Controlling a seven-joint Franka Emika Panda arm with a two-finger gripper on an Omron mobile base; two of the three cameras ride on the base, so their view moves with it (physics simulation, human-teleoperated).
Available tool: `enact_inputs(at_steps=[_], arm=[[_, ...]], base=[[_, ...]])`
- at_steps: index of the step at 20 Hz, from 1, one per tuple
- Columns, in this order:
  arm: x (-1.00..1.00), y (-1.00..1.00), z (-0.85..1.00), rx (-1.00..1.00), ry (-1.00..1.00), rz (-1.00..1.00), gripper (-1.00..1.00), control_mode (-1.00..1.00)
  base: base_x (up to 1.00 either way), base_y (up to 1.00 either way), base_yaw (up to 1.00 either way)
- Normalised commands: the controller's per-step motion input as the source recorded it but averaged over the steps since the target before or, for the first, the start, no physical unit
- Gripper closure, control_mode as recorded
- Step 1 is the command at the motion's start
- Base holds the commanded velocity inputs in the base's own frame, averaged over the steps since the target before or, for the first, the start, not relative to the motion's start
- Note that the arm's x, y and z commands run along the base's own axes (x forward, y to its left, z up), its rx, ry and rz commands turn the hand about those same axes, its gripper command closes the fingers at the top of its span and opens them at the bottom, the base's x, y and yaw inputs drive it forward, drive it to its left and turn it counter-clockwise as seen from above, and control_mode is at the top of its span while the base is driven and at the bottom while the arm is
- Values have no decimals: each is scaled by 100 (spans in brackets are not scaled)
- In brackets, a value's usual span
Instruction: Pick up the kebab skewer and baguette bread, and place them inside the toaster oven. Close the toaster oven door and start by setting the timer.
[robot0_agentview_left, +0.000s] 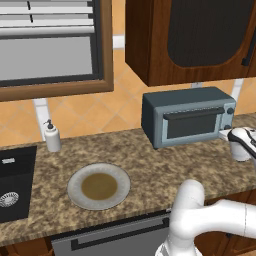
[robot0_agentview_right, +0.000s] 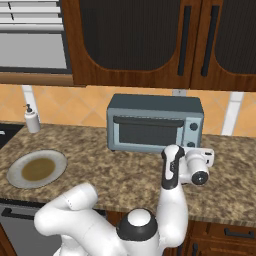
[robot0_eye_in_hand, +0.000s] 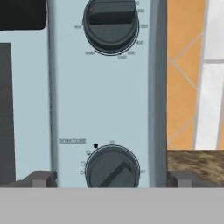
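On the granite counter, left base view: the toaster oven (robot0_agentview_left: 187, 117) sits against the tiled wall under a dark wooden cabinet (robot0_agentview_left: 192, 37), and the toaster oven door (robot0_agentview_left: 193, 123) is shut upright, its dark bar handle along the top edge.
Left of the oven: a round plate (robot0_agentview_left: 99, 186) with a brown centre lies flat, well apart from the oven; a soap dispenser (robot0_agentview_left: 52, 136) stands by the wall beside a dark sink (robot0_agentview_left: 15, 182).
Arm: the white arm rises at lower right, its hand just beside the oven's right end.
Right base view, oven: same blue-grey box, door closed, knob panel (robot0_agentview_right: 193, 131) on its right side.
Right base view, arm: the hand points at that knob panel from close in front.
Hand view, knobs: an upper knob (robot0_eye_in_hand: 111, 24) and a lower timer knob (robot0_eye_in_hand: 113, 168) fill the pale panel.
Hand view, gripper (robot0_eye_in_hand: 113, 179): the two dark fingertips (robot0_eye_in_hand: 40, 178) stand wide apart, one on each side of the timer knob, holding nothing.
Kebab skewer and baguette: cannot tell where they are.
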Motion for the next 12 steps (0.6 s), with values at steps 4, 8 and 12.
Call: enact_inputs(at_steps=[4,8,12], arm=[[0,0,0,0,0,0,-100,-100],[0,0,0,0,0,0,100,-100],[0,0,0,0,0,0,100,-100]], base=[[0,0,0],[0,0,0],[0,0,0]])
